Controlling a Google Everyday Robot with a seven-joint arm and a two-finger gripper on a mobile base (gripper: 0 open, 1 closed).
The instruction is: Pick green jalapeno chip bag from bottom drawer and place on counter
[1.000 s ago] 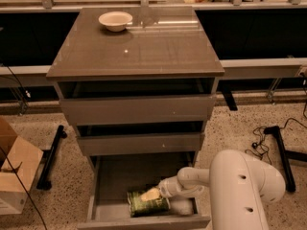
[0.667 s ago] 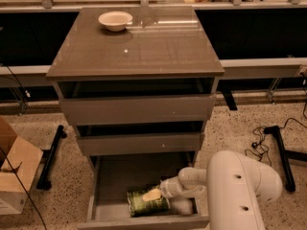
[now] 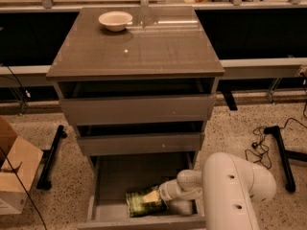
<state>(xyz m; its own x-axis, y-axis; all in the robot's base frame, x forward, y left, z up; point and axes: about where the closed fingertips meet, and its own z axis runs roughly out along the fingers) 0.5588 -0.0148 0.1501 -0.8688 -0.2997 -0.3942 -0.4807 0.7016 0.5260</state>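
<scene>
The green jalapeno chip bag point(image 3: 143, 202) lies flat in the open bottom drawer point(image 3: 110, 176), near its front and right of centre. My gripper point(image 3: 161, 195) reaches down into the drawer from the right and sits at the bag's right edge, touching or overlapping it. The white arm point(image 3: 235, 186) fills the lower right and hides the drawer's right front corner. The glossy grey-brown counter point(image 3: 144, 47) tops the cabinet above.
A pale bowl point(image 3: 115, 20) stands at the counter's back left. The two upper drawers point(image 3: 136, 109) are slightly open above the bottom one. A cardboard box point(image 3: 12, 171) sits on the floor at left. A black stand and cable point(image 3: 278, 147) lie on the floor at right.
The arm has shifted slightly to the left over the drawer. The bag lies in the same place.
</scene>
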